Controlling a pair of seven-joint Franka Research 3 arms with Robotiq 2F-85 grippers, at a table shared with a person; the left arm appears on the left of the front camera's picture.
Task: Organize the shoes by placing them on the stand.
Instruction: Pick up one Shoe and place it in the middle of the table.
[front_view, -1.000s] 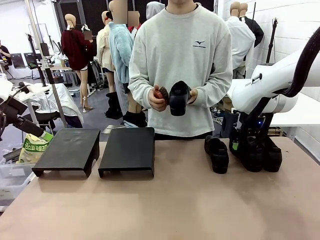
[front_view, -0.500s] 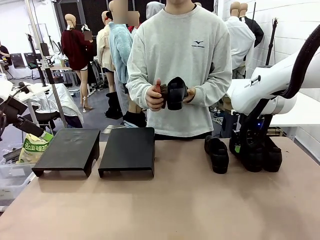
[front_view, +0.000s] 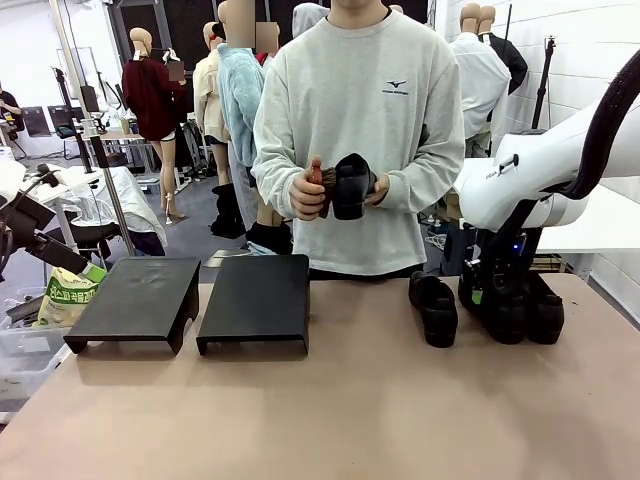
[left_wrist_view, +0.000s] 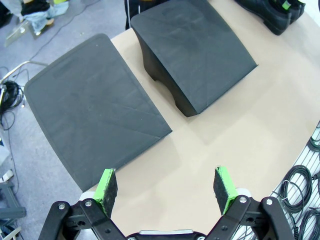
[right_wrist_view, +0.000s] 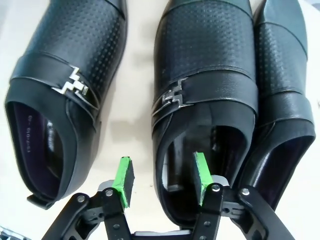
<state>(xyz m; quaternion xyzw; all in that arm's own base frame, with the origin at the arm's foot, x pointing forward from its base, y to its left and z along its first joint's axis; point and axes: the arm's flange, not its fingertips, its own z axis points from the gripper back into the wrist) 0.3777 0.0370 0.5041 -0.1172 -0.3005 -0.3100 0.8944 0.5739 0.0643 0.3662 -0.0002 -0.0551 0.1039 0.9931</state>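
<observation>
Three black shoes stand on the table at the right: the left one (front_view: 433, 308) (right_wrist_view: 70, 75), the middle one (front_view: 505, 318) (right_wrist_view: 207, 65) and the right one (front_view: 546, 312) (right_wrist_view: 282, 75). My right gripper (front_view: 498, 298) (right_wrist_view: 162, 179) is down at the middle shoe and partly closed; one green pad sits inside its opening, the other outside its side wall. A fourth black shoe (front_view: 350, 187) is in the person's hands at chest height. Two black stands (front_view: 135, 295) (front_view: 255, 295) sit on the left half of the table. My left gripper (left_wrist_view: 165, 184) hangs open above the stands' near edge (left_wrist_view: 95, 105) (left_wrist_view: 192, 50).
The person stands at the far edge and also holds a small reddish-brown brush (front_view: 318, 185) against the shoe. Bare tan tabletop (front_view: 350, 420) stretches across the front and between stands and shoes. A bin and bag (front_view: 62, 292) sit off the table's left.
The person has drawn the held shoe and brush slightly up and closer together. My right arm has shifted only a little at the shoes.
</observation>
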